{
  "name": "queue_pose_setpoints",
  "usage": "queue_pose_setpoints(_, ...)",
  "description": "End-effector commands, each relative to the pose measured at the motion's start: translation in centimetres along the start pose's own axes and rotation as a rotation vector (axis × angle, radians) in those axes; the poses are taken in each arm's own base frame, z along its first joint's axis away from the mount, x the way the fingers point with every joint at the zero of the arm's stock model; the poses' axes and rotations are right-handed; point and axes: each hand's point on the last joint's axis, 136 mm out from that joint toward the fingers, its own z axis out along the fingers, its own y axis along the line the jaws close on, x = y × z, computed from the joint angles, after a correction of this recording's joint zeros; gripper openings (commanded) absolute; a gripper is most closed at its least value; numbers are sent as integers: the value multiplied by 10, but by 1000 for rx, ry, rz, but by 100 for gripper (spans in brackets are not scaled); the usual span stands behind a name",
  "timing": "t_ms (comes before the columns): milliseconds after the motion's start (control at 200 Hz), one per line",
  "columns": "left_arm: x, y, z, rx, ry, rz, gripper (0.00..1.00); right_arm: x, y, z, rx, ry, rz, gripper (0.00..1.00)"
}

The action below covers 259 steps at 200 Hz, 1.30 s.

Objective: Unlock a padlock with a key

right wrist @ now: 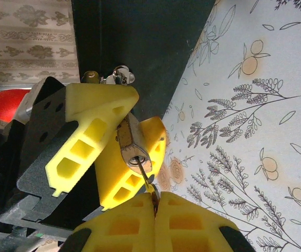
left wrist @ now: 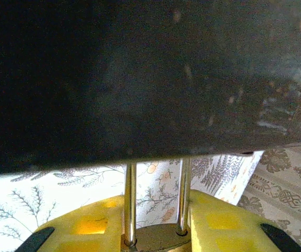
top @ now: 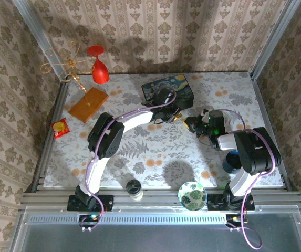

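Floral counter (top: 155,157), wallpapered walls all round. Left hand (left wrist: 155,231) is clamped on the padlock (right wrist: 133,149), mid-frame by the box (top: 168,86); right hand (right wrist: 155,212) is pinching the key (right wrist: 145,176), tip poked into its underside. Worry: twist off-axis and that skinny key bends or slips out. How deep it's seated is hard to tell, and the shackle (left wrist: 131,199) top is hidden behind the box.

Overhead; wrist close-ups sharing padlock (right wrist: 133,147)
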Motion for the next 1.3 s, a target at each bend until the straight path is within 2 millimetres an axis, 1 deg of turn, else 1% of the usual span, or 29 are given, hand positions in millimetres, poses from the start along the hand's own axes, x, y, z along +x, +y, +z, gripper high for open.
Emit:
queue_pose_setpoints(0, 22, 16, 15, -48, 94, -39, 0, 0, 33, 4, -91, 40, -74, 0)
queue_pose_setpoints(200, 25, 14, 16, -50, 103, -37, 0, 2, 32, 9, -85, 26, -111, 0)
queue_pose_setpoints(315, 27, 14, 16, -53, 105, -34, 0, -1, 31, 11, -71, 2, -128, 0)
queue_pose_setpoints(450, 28, 16, 17, -58, 107, -32, 0, -3, 34, 14, -88, -26, -118, 0)
queue_pose_setpoints(560, 29, 17, 17, -67, 106, -25, 0, -5, 32, 15, -96, -51, -99, 0)
queue_pose_setpoints(775, 29, 23, 12, -111, 111, 23, 0, -5, 28, 21, -96, -22, -94, 0)
queue_pose_setpoints(961, 28, 22, 7, -124, 119, 78, 0, -12, 22, 16, -90, 12, -76, 0)
queue_pose_setpoints(1076, 28, 24, 7, -137, 128, 97, 0, -13, 19, 16, -94, 36, -65, 0)
queue_pose_setpoints(1211, 29, 29, 12, -147, 133, 84, 0, -11, 14, 21, -105, 54, -35, 0)
queue_pose_setpoints(1291, 31, 28, 13, -146, 137, 87, 0, -11, 11, 25, -123, 58, -16, 0)
